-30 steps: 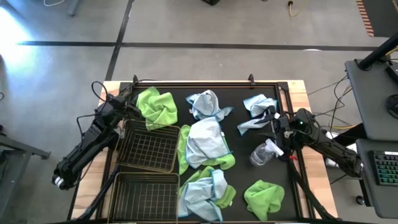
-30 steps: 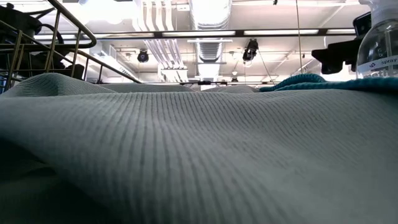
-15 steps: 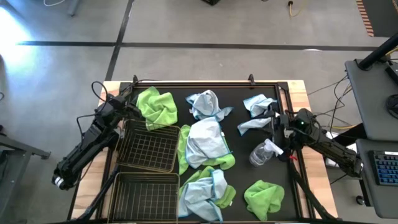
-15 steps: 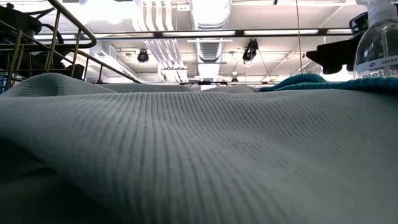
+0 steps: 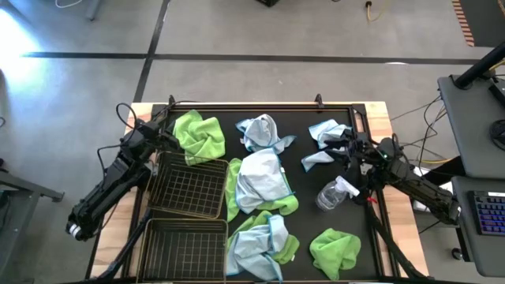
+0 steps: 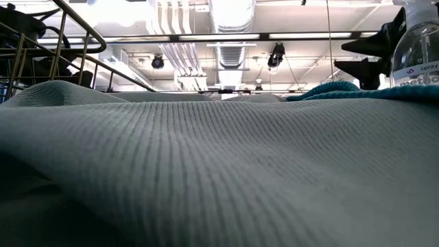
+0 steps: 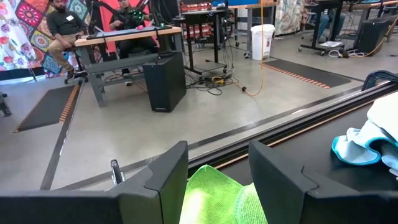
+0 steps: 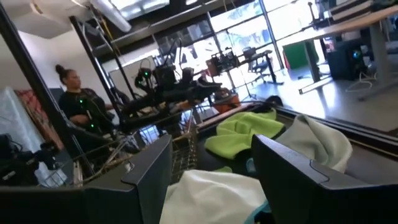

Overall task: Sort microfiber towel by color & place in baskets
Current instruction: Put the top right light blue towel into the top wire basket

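Note:
Lime green towels lie at the far left, near right and under the middle heap. Pale blue-white towels lie far, middle, near and far right. Two wire baskets stand on the left. My right gripper is open, low over the far-right pale towel; its fingers show spread in the low view. My left gripper is open beside the far-left green towel. My right gripper has its open fingers on either side of the far-right pale towel's near part, coming level from the table's right. I cannot tell whether the fingers touch the cloth.
A clear spray bottle lies just nearer than my right gripper and stands tall in the low view. A pale cloth fills the low view's foreground. People sit at desks in the room beyond the table.
My right gripper has opened: in the low view its fingers showed as one shut dark shape and now stand spread. It has also shifted slightly toward the table's far edge. The pale towel strip beside it now lies shorter and slack. My left arm has kept still.

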Action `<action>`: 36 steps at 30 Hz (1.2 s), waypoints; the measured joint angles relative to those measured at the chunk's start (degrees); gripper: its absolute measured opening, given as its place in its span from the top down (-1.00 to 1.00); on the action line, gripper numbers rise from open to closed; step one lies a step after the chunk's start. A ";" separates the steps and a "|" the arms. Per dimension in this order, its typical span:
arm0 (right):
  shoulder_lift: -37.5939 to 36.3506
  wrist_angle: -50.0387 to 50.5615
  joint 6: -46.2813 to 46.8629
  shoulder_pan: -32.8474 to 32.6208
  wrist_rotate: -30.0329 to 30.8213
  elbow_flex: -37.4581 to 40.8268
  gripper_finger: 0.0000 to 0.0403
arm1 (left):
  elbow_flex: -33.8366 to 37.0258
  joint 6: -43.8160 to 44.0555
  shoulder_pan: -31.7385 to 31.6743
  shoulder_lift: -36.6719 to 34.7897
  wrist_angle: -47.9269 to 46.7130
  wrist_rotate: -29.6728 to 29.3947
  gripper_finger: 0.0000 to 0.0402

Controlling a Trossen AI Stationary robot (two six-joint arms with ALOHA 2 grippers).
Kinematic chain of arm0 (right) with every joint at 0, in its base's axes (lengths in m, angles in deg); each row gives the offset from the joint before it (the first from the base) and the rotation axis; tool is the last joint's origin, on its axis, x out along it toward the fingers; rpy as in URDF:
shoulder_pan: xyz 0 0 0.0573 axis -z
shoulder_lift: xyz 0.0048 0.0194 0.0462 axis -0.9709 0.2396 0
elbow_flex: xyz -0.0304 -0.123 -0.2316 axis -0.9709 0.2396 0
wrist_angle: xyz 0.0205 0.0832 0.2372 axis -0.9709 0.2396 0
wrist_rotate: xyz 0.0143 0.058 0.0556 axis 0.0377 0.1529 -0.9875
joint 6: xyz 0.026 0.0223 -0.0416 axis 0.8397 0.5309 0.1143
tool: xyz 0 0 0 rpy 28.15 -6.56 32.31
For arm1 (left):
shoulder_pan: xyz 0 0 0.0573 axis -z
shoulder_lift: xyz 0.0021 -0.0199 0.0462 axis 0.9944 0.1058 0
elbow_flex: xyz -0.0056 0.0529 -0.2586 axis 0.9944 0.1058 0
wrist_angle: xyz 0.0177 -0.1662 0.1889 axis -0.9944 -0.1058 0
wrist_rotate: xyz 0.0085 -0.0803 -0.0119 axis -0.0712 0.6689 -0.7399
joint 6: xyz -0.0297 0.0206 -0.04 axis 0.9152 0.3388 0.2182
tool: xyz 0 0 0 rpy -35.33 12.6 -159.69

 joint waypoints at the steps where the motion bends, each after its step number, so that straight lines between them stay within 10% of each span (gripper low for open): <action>1: 0.00 -0.53 0.97 0.00 0.00 0.00 -0.07 | 0.01 0.01 0.00 0.01 0.00 0.00 0.23; 26: 0.00 -4.23 14.17 0.00 0.15 0.00 -0.07 | 0.02 -0.01 0.01 -0.01 0.00 0.00 0.23; 36: 0.00 -4.25 11.42 0.02 9.07 0.02 -0.07 | 0.02 0.00 0.02 0.00 0.00 0.01 0.23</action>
